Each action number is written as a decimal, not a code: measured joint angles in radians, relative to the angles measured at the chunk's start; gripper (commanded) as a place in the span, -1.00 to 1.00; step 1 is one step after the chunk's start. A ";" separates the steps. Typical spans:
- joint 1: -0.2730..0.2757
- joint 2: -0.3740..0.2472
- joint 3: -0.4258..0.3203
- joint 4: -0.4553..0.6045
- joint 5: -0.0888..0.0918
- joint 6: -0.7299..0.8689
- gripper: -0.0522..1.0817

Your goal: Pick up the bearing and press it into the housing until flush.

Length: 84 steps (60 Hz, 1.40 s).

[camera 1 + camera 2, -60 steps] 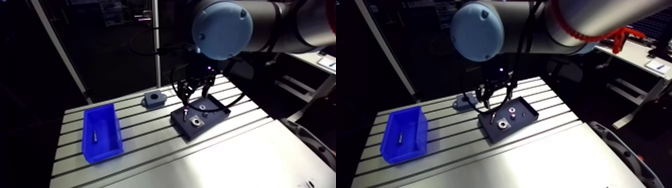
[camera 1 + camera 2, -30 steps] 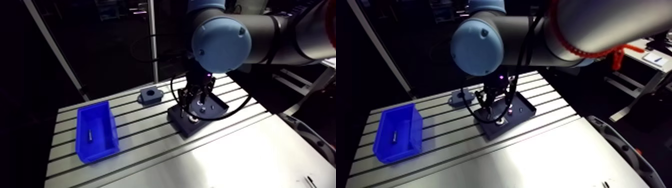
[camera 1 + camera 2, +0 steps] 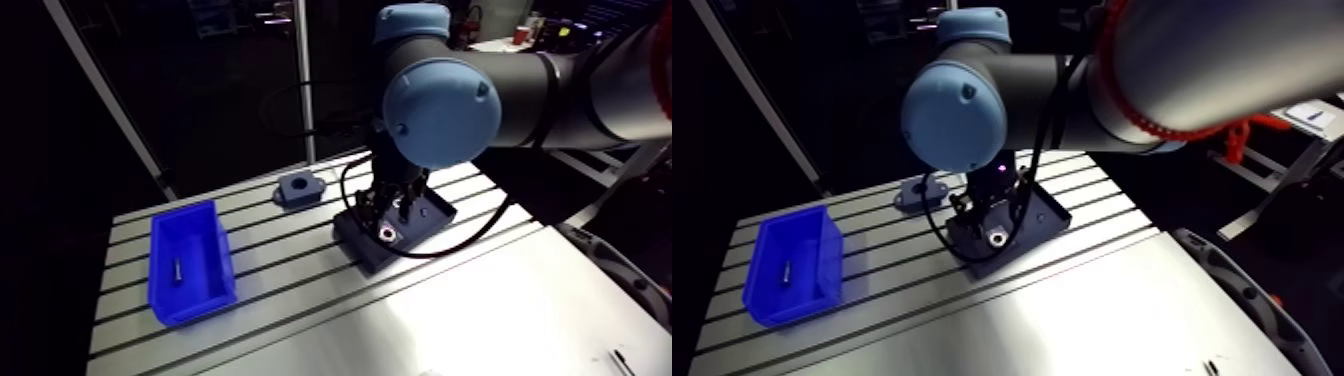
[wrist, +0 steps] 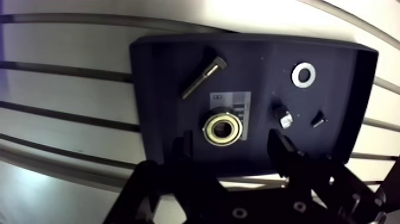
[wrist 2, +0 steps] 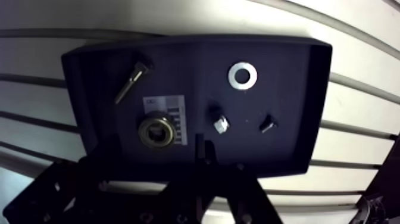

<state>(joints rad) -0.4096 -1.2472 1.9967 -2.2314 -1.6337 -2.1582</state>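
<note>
In the wrist view the bearing (image 4: 223,130), a brass-coloured ring, lies flat in a dark tray (image 4: 161,65) beside a printed label. My gripper (image 4: 231,148) hangs low over the tray and is open. Its two dark fingers (image 4: 181,149) stand on either side of the bearing without touching it. The grey housing (image 3: 300,189), a block with a round bore, sits on the slotted table behind the tray, to the left of the gripper (image 3: 390,205) in the arm view.
The tray also holds a bolt (image 4: 203,76), a washer (image 4: 304,75), a nut (image 4: 284,117) and a small dark part (image 4: 318,118). A blue bin (image 3: 190,262) with one small part inside stands at the table's left. A smooth plate (image 3: 480,320) covers the near table.
The gripper has come down from above the tray until it stands just over the bearing. The arm view has shifted with the arm; tray, housing and bin have stayed put.
</note>
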 measured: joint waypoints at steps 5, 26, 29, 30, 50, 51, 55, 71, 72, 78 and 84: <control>0.000 0.004 0.008 -0.015 0.001 -0.001 -0.41; -0.001 0.017 0.027 -0.039 0.002 -0.001 -0.34; -0.001 0.020 0.028 -0.040 0.002 0.000 -0.24; -0.001 0.024 0.030 -0.041 0.002 0.000 -0.23; -0.002 0.025 0.028 -0.041 0.003 0.000 -0.12; -0.002 0.025 0.028 -0.041 0.004 0.001 -0.11; -0.002 0.025 0.028 -0.041 0.004 0.000 -0.08; -0.002 0.027 0.027 -0.041 0.004 0.000 -0.04; -0.002 0.028 0.027 -0.041 0.004 0.001 -0.04; -0.002 0.030 0.026 -0.041 0.004 0.001 -0.04; -0.002 0.033 0.025 -0.042 0.004 0.000 -0.01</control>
<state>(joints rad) -0.4112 -1.2140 2.0219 -2.2732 -1.6302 -2.1577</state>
